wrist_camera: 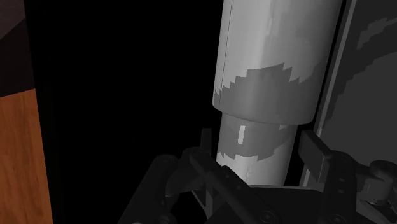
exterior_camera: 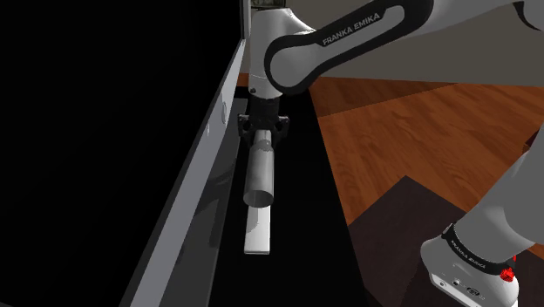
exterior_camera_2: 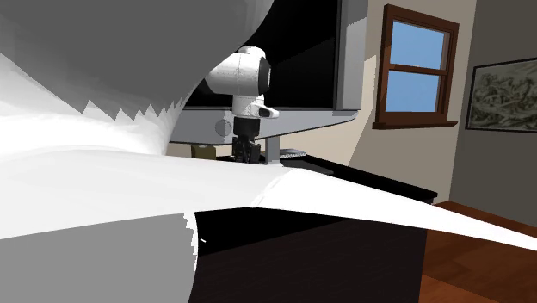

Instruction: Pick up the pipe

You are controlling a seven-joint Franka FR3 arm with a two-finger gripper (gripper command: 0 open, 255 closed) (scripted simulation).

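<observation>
The gripper hangs low over a black top, pointing down at the far end of the pipe. The pipe is grey and lies lengthwise on the top, just beside the grey frame of a big dark panel on the shoulder view's left. A paler stretch runs on from its near end, and whether that is part of the pipe cannot be told.

In the wrist view the pipe has a narrower end that sits in the gripper. The fingers stand apart, one close on each side, with a thin dark gap visible between each finger and the pipe. It is not clasped.

A wood floor lies past the top. In the second exterior view the gripper hangs under the white wrist, with a window beyond.
</observation>
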